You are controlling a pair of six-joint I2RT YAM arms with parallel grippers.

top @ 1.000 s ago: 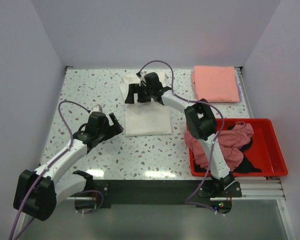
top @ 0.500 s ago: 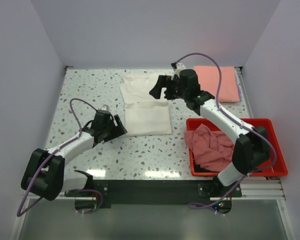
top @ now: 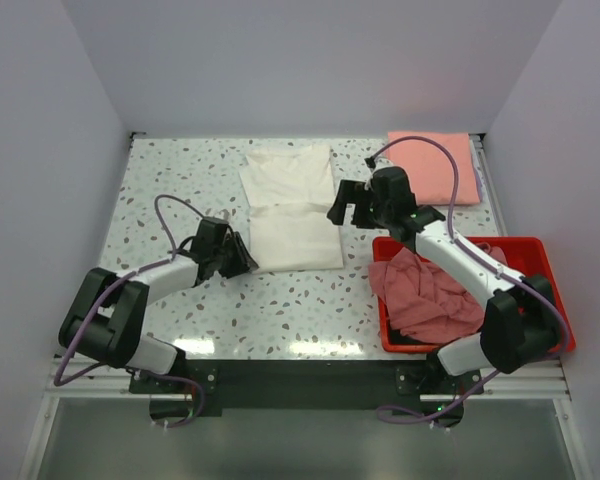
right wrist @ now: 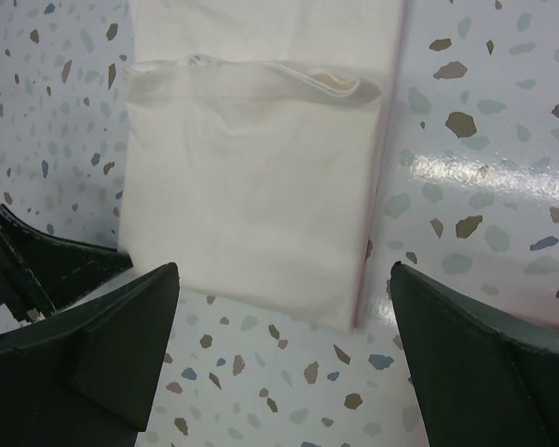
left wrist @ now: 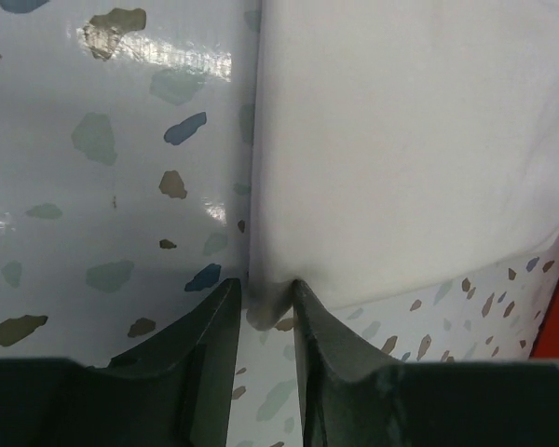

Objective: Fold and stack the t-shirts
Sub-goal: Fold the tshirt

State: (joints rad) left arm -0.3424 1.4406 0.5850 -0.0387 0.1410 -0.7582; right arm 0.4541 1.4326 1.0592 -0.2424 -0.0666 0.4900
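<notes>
A white t-shirt (top: 292, 215) lies flat mid-table, its near part folded over the far part, print not showing. My left gripper (top: 244, 261) lies low at its near-left corner. In the left wrist view the jaws (left wrist: 265, 287) are pinched narrowly on that corner of the white cloth (left wrist: 401, 140). My right gripper (top: 346, 206) hovers wide open by the shirt's right edge, nothing between its fingers (right wrist: 284, 279); the white t-shirt (right wrist: 252, 186) lies beneath it. A folded salmon-pink t-shirt (top: 438, 163) rests at the back right. A crumpled dusty-pink t-shirt (top: 425, 298) fills the bin.
The red plastic bin (top: 552, 300) stands at the near right, beside the right arm's base. Terrazzo tabletop (top: 170, 180) is bordered by white walls on three sides. The left gripper's body (right wrist: 37, 265) shows at the left edge of the right wrist view.
The left gripper slid to the shirt's near-left corner and closed on it. The right arm swung from the shirt's far part toward its right edge, still open.
</notes>
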